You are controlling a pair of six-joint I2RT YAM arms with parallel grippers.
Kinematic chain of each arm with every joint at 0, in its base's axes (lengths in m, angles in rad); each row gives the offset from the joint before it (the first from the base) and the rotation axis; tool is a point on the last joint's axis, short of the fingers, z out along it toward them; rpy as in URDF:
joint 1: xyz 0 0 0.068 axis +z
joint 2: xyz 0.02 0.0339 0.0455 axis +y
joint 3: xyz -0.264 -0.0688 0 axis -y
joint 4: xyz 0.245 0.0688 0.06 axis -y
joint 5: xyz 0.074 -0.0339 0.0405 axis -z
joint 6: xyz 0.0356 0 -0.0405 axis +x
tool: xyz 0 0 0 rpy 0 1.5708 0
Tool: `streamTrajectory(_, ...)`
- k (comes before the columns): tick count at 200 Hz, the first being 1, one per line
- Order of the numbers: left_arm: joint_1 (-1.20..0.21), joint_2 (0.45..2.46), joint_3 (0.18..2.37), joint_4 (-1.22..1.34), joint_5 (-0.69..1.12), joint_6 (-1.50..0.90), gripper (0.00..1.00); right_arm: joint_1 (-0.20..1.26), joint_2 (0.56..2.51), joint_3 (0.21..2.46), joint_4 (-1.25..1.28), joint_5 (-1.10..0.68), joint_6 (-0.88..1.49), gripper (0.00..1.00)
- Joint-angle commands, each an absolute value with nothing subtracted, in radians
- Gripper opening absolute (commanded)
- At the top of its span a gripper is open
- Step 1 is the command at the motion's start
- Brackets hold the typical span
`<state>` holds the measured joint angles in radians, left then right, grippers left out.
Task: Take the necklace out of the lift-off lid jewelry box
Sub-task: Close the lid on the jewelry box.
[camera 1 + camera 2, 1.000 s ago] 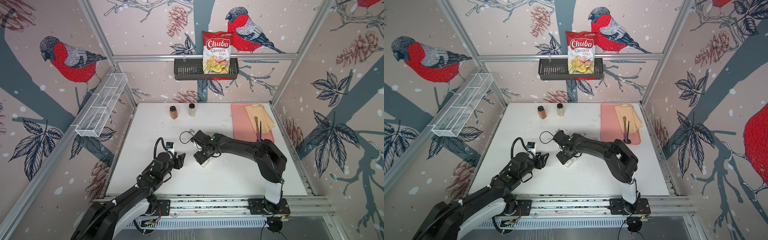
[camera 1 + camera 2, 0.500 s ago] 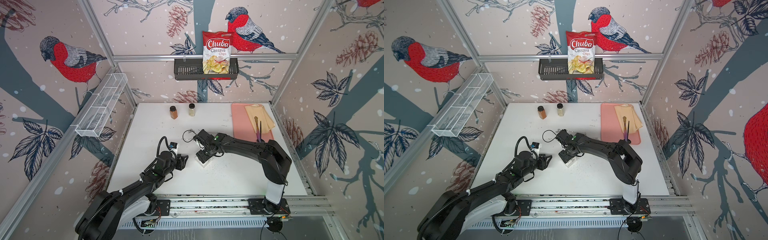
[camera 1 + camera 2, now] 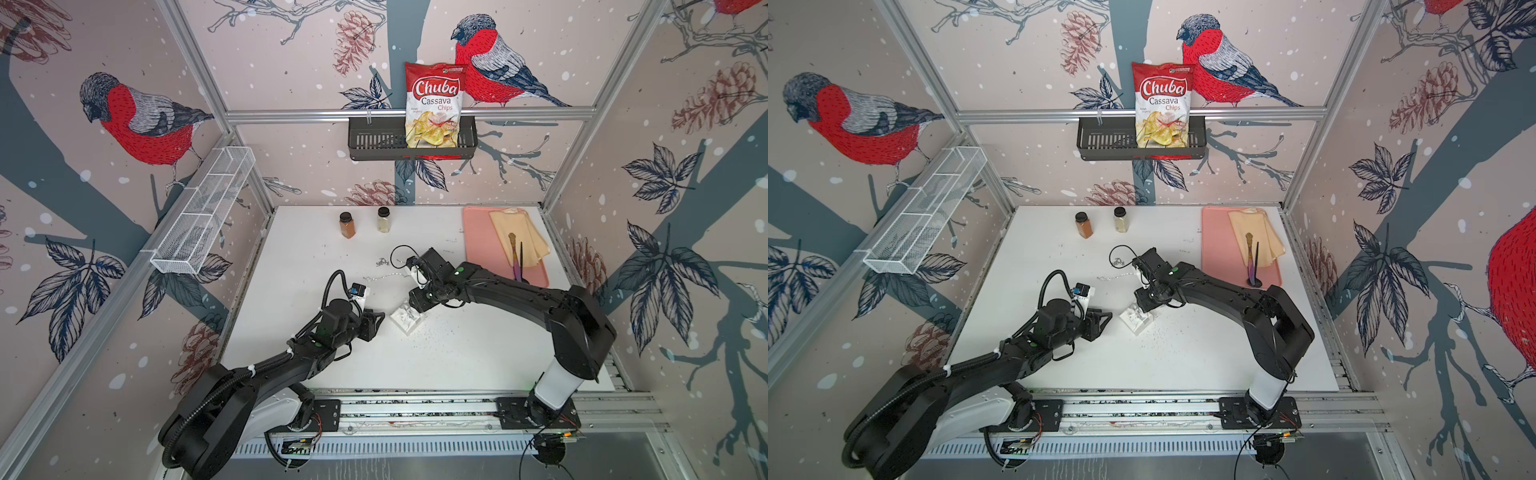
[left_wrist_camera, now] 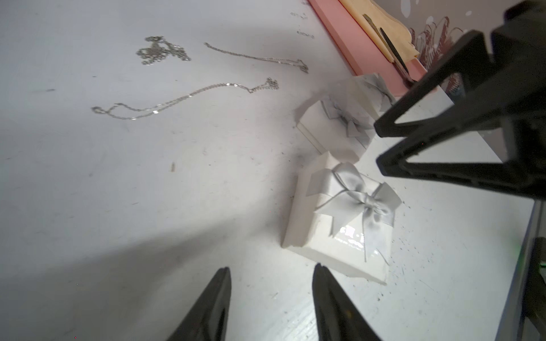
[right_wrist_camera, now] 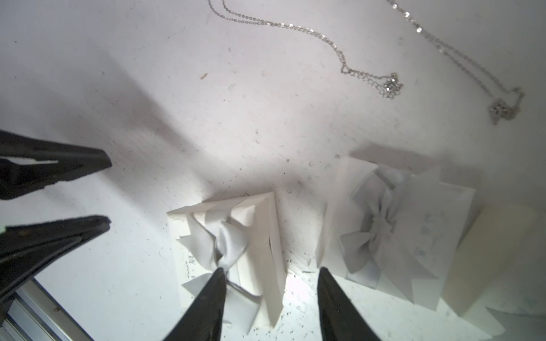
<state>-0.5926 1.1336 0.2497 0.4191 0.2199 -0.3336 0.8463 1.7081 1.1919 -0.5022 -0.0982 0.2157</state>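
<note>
The only legible writing is found on the red-and-white bag [image 3: 434, 104] in the black wall basket [image 3: 374, 139], upper centre in both top views: "Chuba Cassava Chips". The finer print below it is too small to be read. No label can be made out on the orange-filled jar [image 3: 347, 224] or the pale-filled jar [image 3: 383, 219] at the back of the table [image 3: 291, 257].

The jewelry box [image 3: 406, 321] is seen at the centre of the frame. It is small, white and glossy, tied with a grey satin bow, and its lid is on, so its contents are hidden. A second box [image 4: 339, 124] of the same kind is shown in the wrist views. In the top views it is largely covered by the right end effector [image 3: 415, 305].

The left end effector [image 3: 380, 318] is held just left of the jewelry box, with its jaws partly apart and nothing between them. The right end effector's jaws are also partly spread over the box. One fingertip [image 5: 218, 277] is at the bow, bare table shows in the gap, and nothing is clamped.

Three silver chains [image 4: 183, 99] lie on the table above the boxes. A utensil [image 3: 514, 253] on the pink tray [image 3: 478, 241] is partly cut off by the right arm.
</note>
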Motion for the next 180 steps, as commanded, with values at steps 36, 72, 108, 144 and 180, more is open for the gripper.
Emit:
streamTrajectory(36,-0.667,1.226,0.285,0.525,0.321,-0.34,0.43,0.825,1.71,1.149,-0.42,-0.19,0.253,0.37)
streamTrajectory(72,-0.676,1.247,0.291,0.529,0.316,-0.342,0.4,0.818,1.714,1.131,-0.416,-0.2,0.255,0.29)
streamTrajectory(108,-0.683,1.261,0.304,0.519,0.328,-0.338,0.4,0.819,1.71,1.111,-0.404,-0.22,0.255,0.28)
streamTrajectory(144,-0.687,1.289,0.313,0.529,0.329,-0.341,0.39,0.819,1.701,1.103,-0.399,-0.224,0.256,0.29)
streamTrajectory(180,-0.695,1.316,0.327,0.541,0.34,-0.345,0.38,0.818,1.701,1.094,-0.4,-0.233,0.255,0.29)
